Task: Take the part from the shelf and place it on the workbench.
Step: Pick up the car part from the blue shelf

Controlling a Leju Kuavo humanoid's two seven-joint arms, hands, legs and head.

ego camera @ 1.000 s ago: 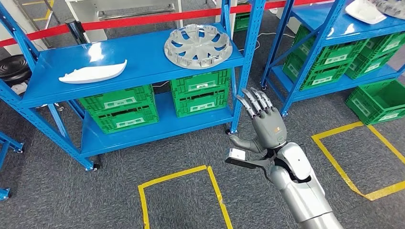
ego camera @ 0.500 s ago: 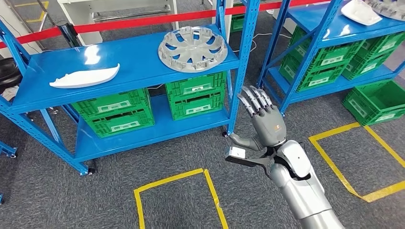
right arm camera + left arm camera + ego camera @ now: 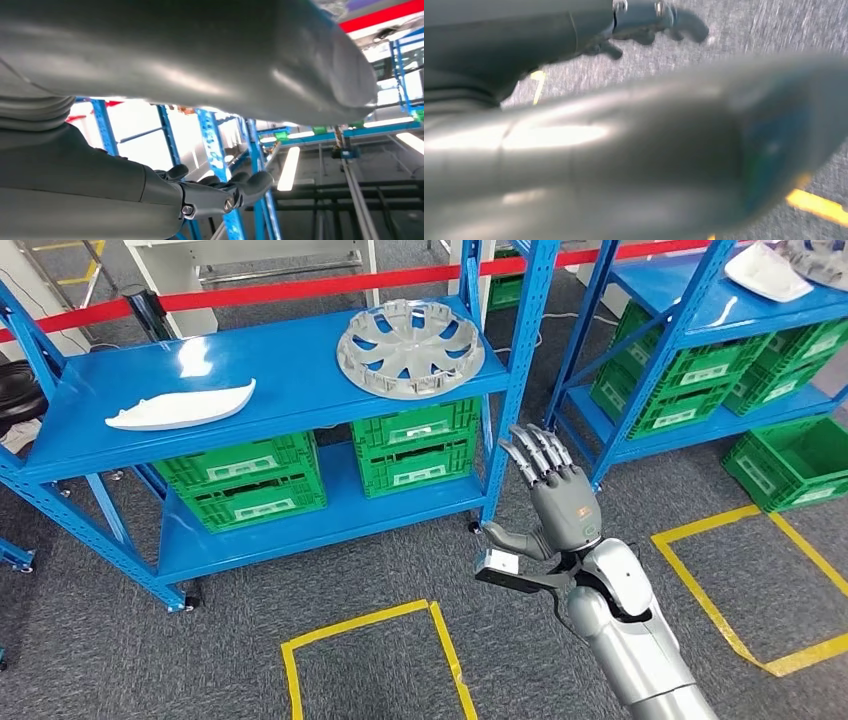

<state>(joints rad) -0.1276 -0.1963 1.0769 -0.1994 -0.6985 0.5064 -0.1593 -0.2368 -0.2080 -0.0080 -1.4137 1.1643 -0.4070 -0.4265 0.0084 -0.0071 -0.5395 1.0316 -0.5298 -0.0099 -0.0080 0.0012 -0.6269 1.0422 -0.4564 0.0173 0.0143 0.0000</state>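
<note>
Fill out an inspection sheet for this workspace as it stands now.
Surface: blue shelf top, bare between its two parts; workbench not seen.
Job's things: silver wheel cover and white curved part lie on the shelf top, apart.
Clutter: green crates on the lower shelf.
Hands: right hand raised in front of the shelf post, fingers spread, holding nothing; left hand blurred over the floor.
Cables: thin ones on the floor behind the shelf.
Surroundings: grey carpet, yellow floor tape, red barrier tape, second blue shelf.

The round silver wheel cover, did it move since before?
No. The round silver wheel cover sits by the same corner post of the blue metal shelf; the whole view shifted, so the camera moved.
</note>
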